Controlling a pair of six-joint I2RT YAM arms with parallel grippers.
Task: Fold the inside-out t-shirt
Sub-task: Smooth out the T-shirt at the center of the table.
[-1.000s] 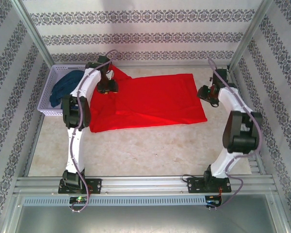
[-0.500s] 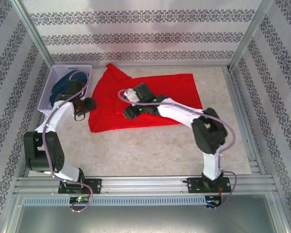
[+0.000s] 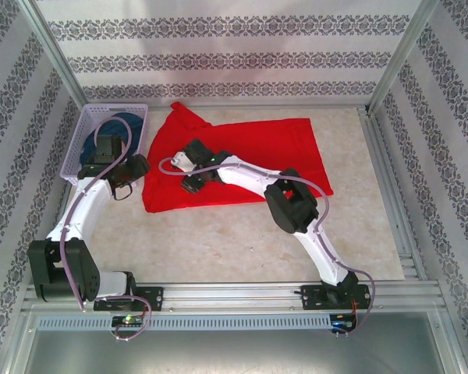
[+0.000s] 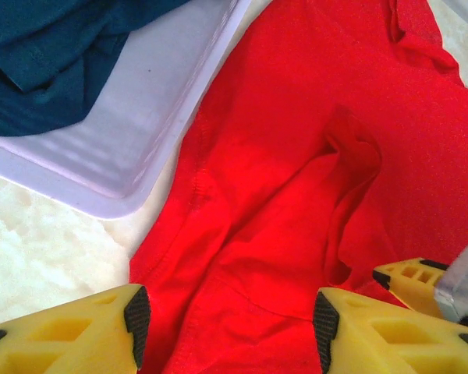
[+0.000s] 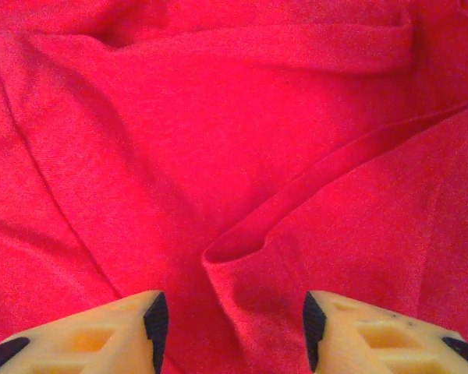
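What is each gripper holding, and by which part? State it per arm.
Nothing is held. The left gripper and right gripper both stand open over the red t-shirt, with no fabric pinched.

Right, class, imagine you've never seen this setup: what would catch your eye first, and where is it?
The bright red t-shirt spread across the far half of the table stands out first. The left gripper and right gripper hover open over its left part. Beside it, at the far left, a white basket holds a dark blue garment.
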